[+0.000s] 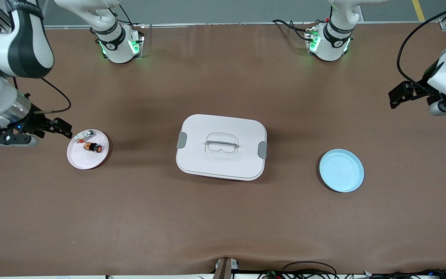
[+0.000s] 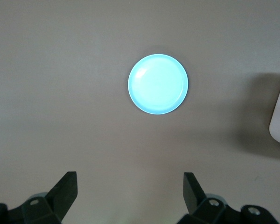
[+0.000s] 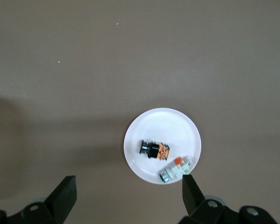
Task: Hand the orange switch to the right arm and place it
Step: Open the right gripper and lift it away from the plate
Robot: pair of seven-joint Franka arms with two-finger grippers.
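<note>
The brown worktop (image 1: 223, 217) carries a white lidded box (image 1: 221, 146) at its middle, with grey clips at both ends and a clear handle on its lid. A light blue plate (image 1: 341, 170) lies toward the left arm's end, and a pale pink plate (image 1: 88, 149) toward the right arm's end. The left tool (image 1: 397, 95) hangs over bare worktop at its own end, fingers (image 2: 65, 191) spread wide and holding nothing. The right tool (image 1: 62, 128) hovers just beside the pink plate's rim, also wide and holding nothing. The orange switch (image 1: 93, 147) lies on its side on the pink plate, close to a clear-and-silver part (image 1: 83, 136) on the same plate.
</note>
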